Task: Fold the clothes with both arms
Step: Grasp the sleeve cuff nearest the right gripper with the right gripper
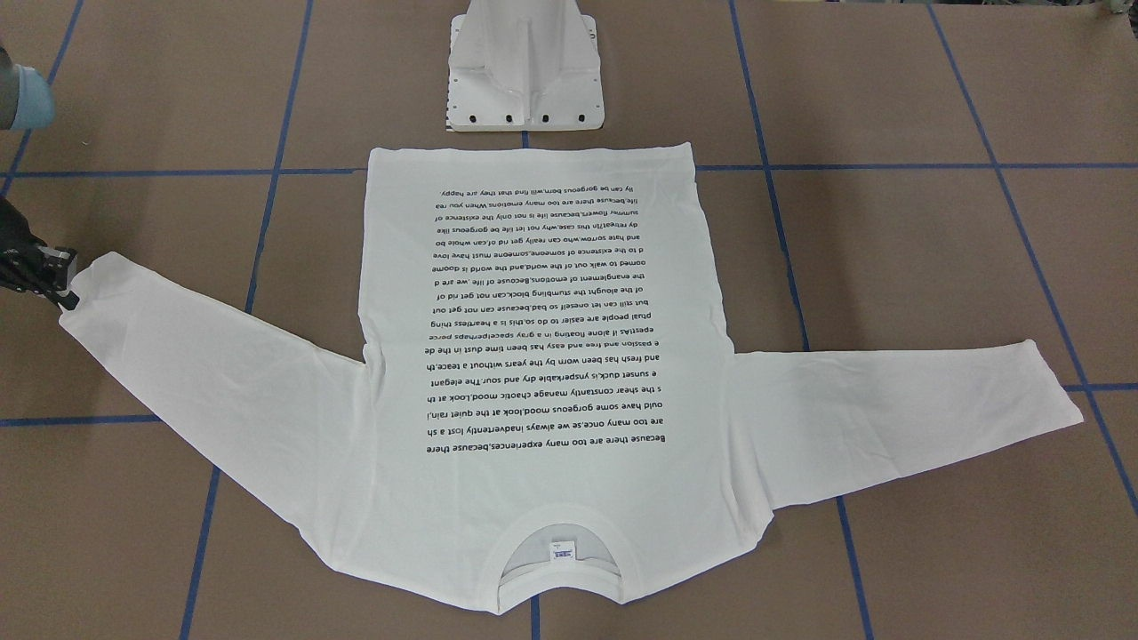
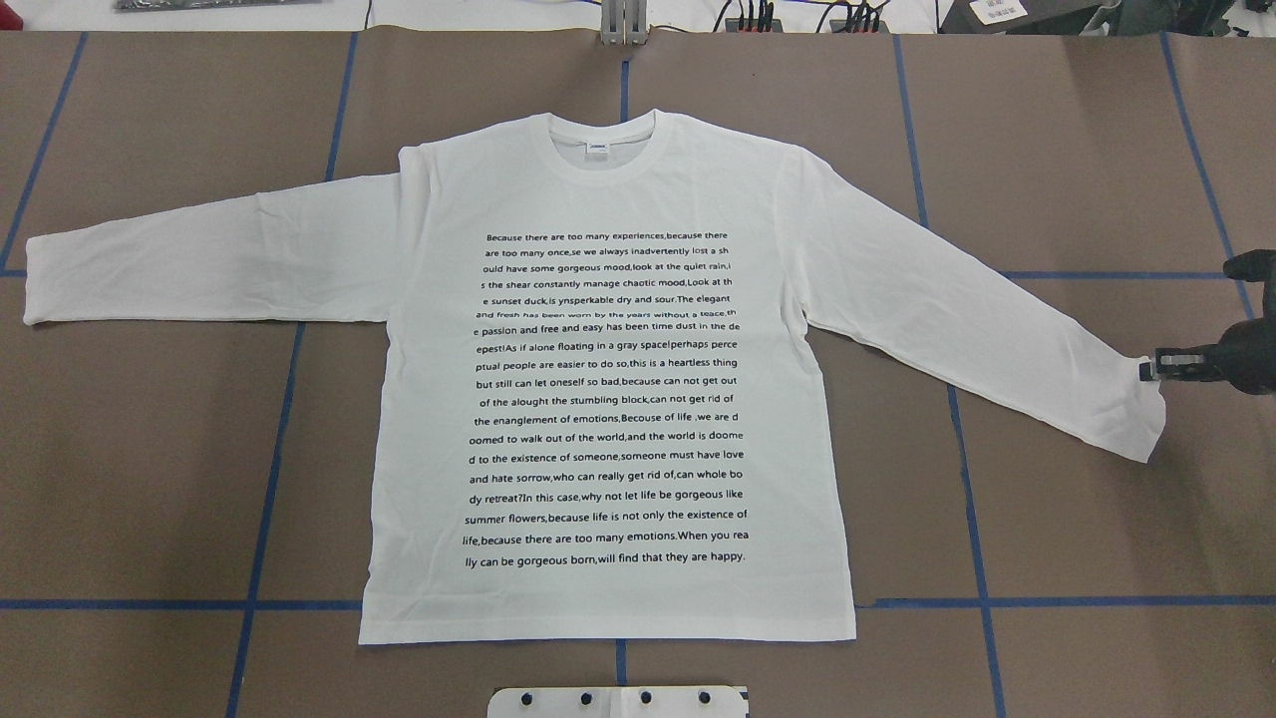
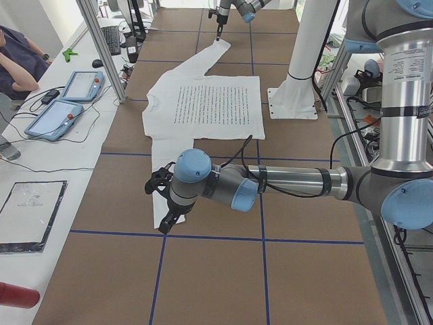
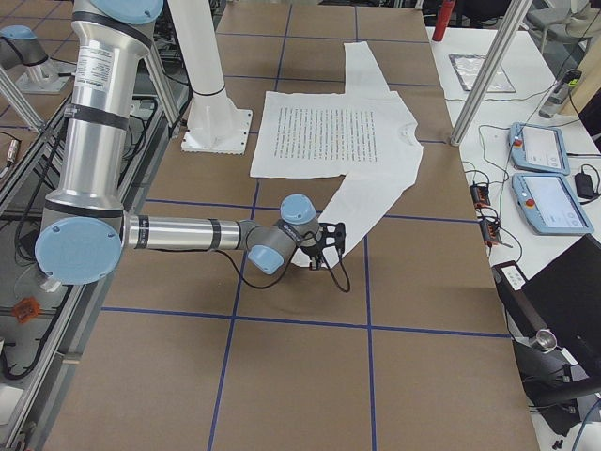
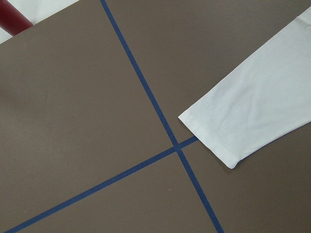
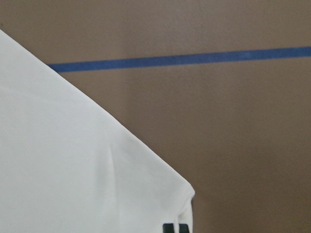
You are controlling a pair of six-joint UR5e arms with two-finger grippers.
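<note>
White pedestal [image 2: 618, 701]: nearest the robot, at 6 o'clock of the shirt, just clear of the hem.
Tabletop [image 2: 199, 479]: brown sheet with a grid of blue tape lines [image 2: 269, 449].
T-shirt [image 2: 608, 399]: lies flat and print side up in the middle of the tabletop, with hem at 6 o'clock and collar at 12. Both sleeves are spread out and nothing is folded yet.
Right sleeve [image 2: 997, 309]: runs out toward 4 o'clock and the cuff [image 2: 1146, 419] is flat.
Right claw [image 2: 1158, 368]: tips are at the upper corner of that cuff and touching the fabric. The jaws are closed, and cloth is pinched.
Left sleeve [image 2: 199, 264]: runs out toward 9 o'clock. Its cuff [image 5: 214, 136] lies beside a tape crossing.
Left claw [image 3: 165, 223]: appears only in the side view, above the tabletop near that cuff. I cannot tell how far it is open, and it is not seen holding anything.
Neck label [image 2: 598, 147]: farthest from the robot, inside the collar at 12 o'clock.
Step (judged): securing the cuffs before swinging the sleeves in over the body.
Method note: bite both cuff layers well in from the edge. Lift only enough to clear, since thin cloth will drag the torso. Carry the right cuff toward 9 o'clock and the left toward 3, pivoting at the shoulder seam. Lay each down before releasing.
</note>
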